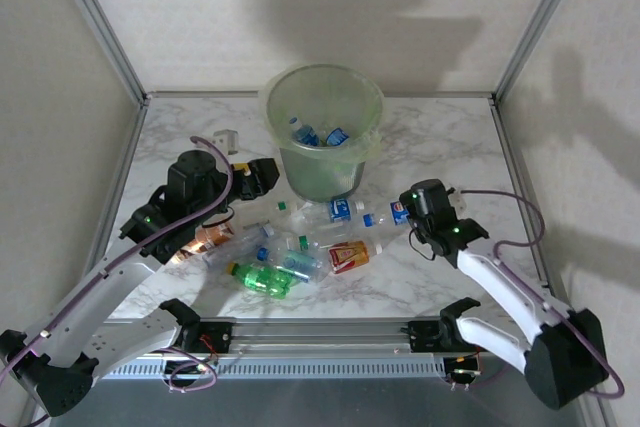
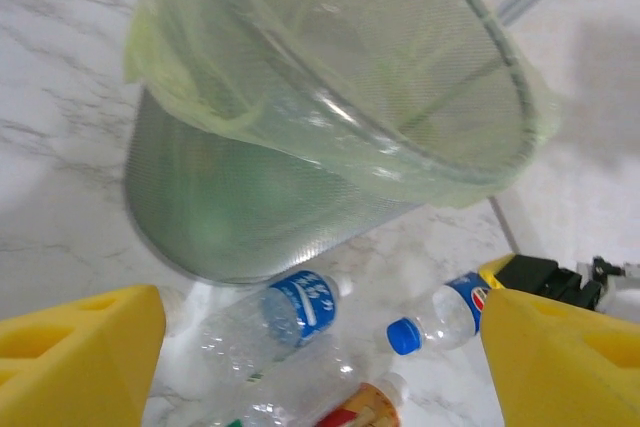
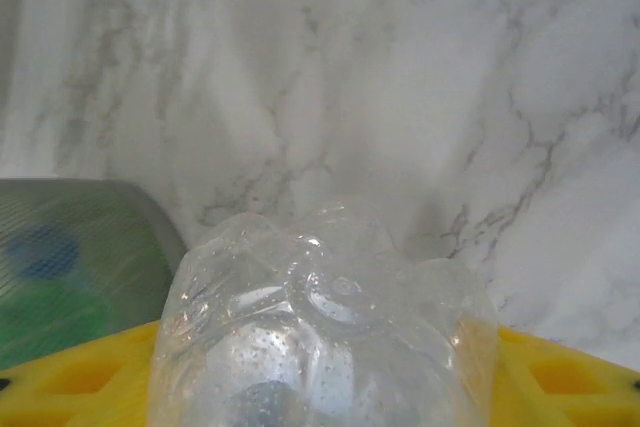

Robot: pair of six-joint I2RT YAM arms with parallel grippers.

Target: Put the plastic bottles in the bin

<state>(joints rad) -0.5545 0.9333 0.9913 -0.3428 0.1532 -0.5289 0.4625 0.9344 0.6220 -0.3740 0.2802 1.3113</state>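
The pale-green bin [image 1: 322,137] stands at the back middle with two blue-labelled bottles [image 1: 318,134] inside. Several crushed plastic bottles [image 1: 290,252] lie in front of it, one green [image 1: 262,277], one orange-red labelled [image 1: 348,257]. My left gripper [image 1: 262,177] hangs open beside the bin's left wall [image 2: 250,217]; under its yellow fingers [image 2: 80,357] lie a blue-labelled bottle [image 2: 285,315] and a blue-capped one [image 2: 440,319]. My right gripper [image 1: 408,211] is shut on the base of a clear bottle [image 3: 320,327] low over the table, right of the bin [image 3: 70,257].
A small white camera [image 1: 226,137] sits on my left gripper, over the back left of the marble table [image 1: 450,147]. Metal frame posts and pale walls close in the sides and back. An aluminium rail [image 1: 320,332] runs along the near edge between the arm bases.
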